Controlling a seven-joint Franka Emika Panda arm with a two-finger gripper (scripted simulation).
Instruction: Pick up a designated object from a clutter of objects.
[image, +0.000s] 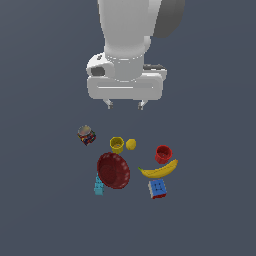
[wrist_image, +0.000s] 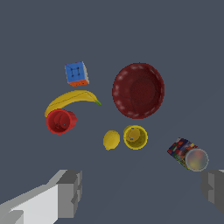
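Note:
The chequered can (image: 86, 134) with a silvery-grey top stands apart at the exterior view's left of the clutter; it also shows in the wrist view (wrist_image: 188, 153). My gripper (image: 125, 104) hangs high above the floor, open and empty, its fingertips (wrist_image: 70, 192) wide apart. The can lies below it and toward the exterior view's left. The clutter holds a yellow cup (image: 116, 145), a yellow ball (image: 131, 144), a red cup (image: 162, 153), a banana (image: 159, 170), a dark red bowl (image: 113, 170) and a blue-and-red brick (image: 158, 188).
A light blue brick (image: 99, 186) lies by the bowl's edge at the exterior view's left. The yellow cup (wrist_image: 135, 137) is the can's nearest neighbour, with a gap between them. Everything rests on a plain dark grey floor (image: 210, 215).

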